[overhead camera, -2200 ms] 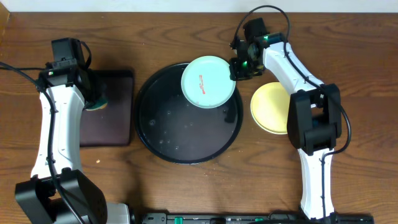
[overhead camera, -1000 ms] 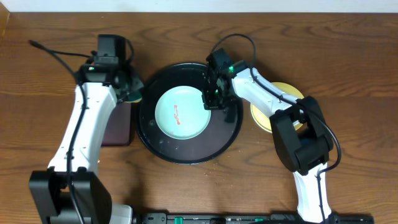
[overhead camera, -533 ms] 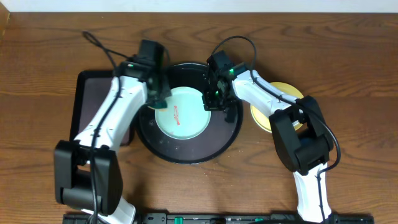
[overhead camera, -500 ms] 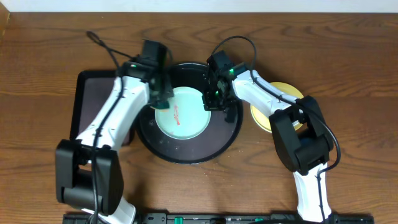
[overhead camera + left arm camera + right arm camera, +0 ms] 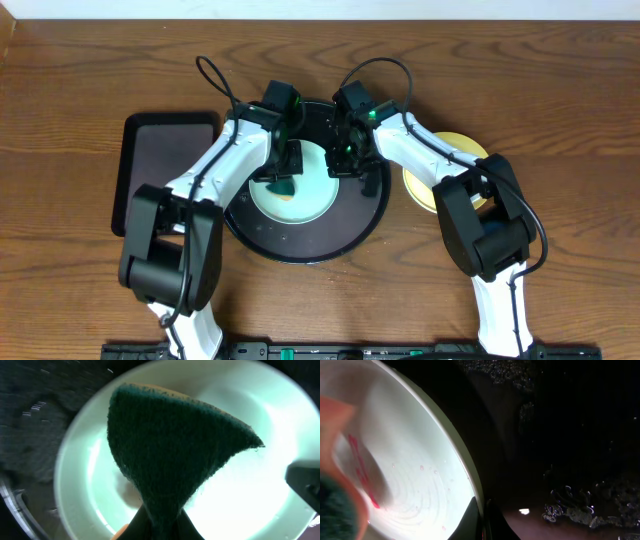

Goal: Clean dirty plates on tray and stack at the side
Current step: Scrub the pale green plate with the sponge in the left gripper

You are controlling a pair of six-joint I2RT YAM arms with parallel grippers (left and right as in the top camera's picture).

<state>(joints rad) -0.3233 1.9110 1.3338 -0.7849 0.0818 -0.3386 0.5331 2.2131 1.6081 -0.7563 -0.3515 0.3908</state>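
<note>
Left arm (image 5: 213,170): white shells, black joint housings, black cable (image 5: 218,80) looped at my wrist. Right arm (image 5: 432,150): same white and black, second black cable (image 5: 385,61), small green light (image 5: 371,114). My jaws: black.

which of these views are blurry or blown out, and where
Left wrist: the green sponge is crisp and in focus, and the mint plate behind it is washed out bright. Right wrist: the plate glares white against the near-black wet tray, which shows small glints. Overhead: sharp and evenly lit.

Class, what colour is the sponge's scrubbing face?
Dark green; the sponge shows best from the left wrist.
</note>
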